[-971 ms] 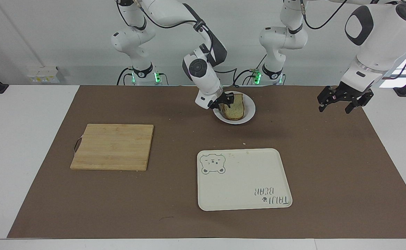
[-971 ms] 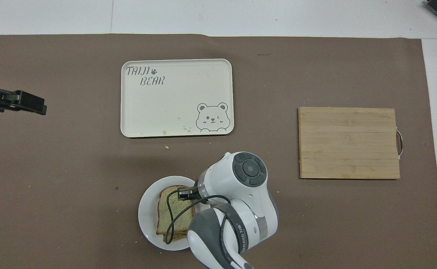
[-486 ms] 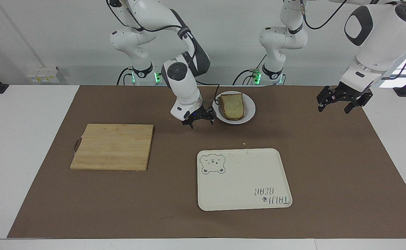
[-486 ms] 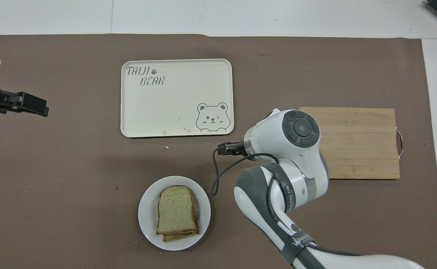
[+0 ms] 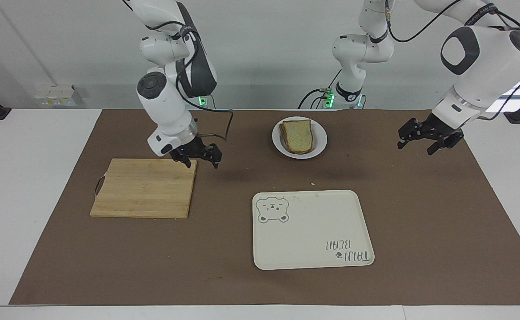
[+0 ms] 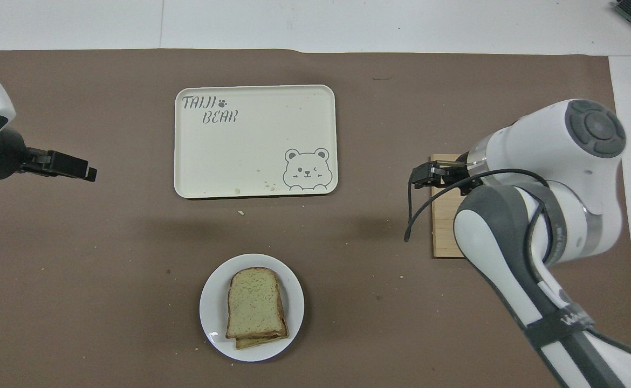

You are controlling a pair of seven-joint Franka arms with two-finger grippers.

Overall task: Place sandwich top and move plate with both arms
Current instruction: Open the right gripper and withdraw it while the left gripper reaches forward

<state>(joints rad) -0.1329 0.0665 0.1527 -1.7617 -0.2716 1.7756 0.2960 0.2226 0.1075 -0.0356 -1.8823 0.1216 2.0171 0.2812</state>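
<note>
The sandwich top (image 5: 298, 134) is lying on the lower slice on the plate (image 5: 320, 143), roughly squared to it, with an edge of the lower slice peeking out along one side. Judged from this, the placing step is done. The plate is sitting on the counter (image 5: 420, 213) near the robots' edge, between the two arm bases. It is nearer to the robots than the tray (image 5: 313, 231), which is carrying only crumbs. Moving the plate with both arms appears to be what is left, and neither arm is touching the plate.

The right gripper (image 5: 201, 156) is hanging over the corner of the board (image 5: 144, 189) nearest the tray, jaws spread and holding nothing. The plate is lying well apart from it, toward the left arm's end.

The left gripper (image 5: 425, 140) is hovering over bare mat near the left arm's end of the counter, jaws spread and empty. The plate is likewise well apart from it, toward the table's middle.

Assessment: the plate is lying between the two grippers, well clear of both. Both sets of jaws are standing ready to take a rim. A likely next move is for the left arm to close in on the plate's rim from its own end. Uneven lifting could let the top slice slide off.
</note>
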